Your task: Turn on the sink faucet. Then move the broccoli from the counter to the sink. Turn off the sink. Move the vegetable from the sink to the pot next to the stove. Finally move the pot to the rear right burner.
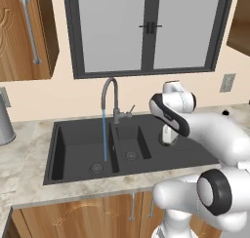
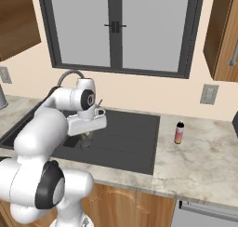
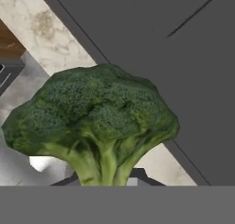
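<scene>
My gripper [image 2: 85, 134] is clamped on the broccoli [image 3: 94, 122]; in the hand view the stalk runs down between my fingertips [image 3: 137, 176] and the dark green crown spreads wide above them, close to the lens; behind it lie the charcoal surface of the sink [image 3: 183, 58] and a strip of the marbled counter [image 3: 50, 30]. My hand points down over the right part of the sink, above the ribbed drainboard side; in the right base view a small green-grey shape hangs just below the hand, too small to make out well. My forearm reaches forward from the base, the wrist bent so the hand hangs nearly straight down; in the left base view the wrist stands right of the small basin. The sink faucet [image 1: 110, 99] arches over the large basin with a thin blue stream of water [image 1: 104, 137] falling to its drain. On the counter to the right stands a small pink bottle [image 2: 179, 132] with a dark cap; any label on it is too small to read.
</scene>
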